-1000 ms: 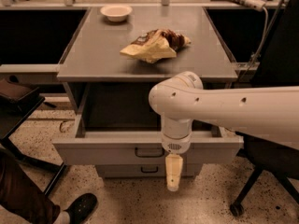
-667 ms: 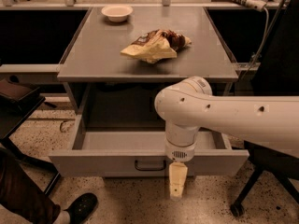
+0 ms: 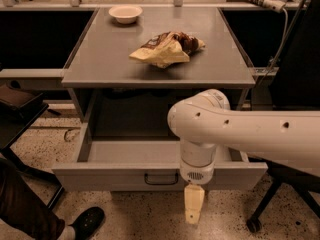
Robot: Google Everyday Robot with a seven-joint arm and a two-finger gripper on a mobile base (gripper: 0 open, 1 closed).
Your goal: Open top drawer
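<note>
Top drawer (image 3: 100, 177) rigid metal, likely slides light, grab bar handle (image 3: 161, 178); gripper (image 3: 193, 213) just below-right of handle, state can't tell

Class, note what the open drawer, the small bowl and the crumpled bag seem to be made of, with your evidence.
Top drawer: likely painted metal, flat matt grey, thin straight walls. Bowl: ceramic or plastic, smooth pale surface; unclear which. Bag: thin foil or plastic film, creased and shiny. My gripper, hanging before the drawer front: cream plastic, probably.
</note>
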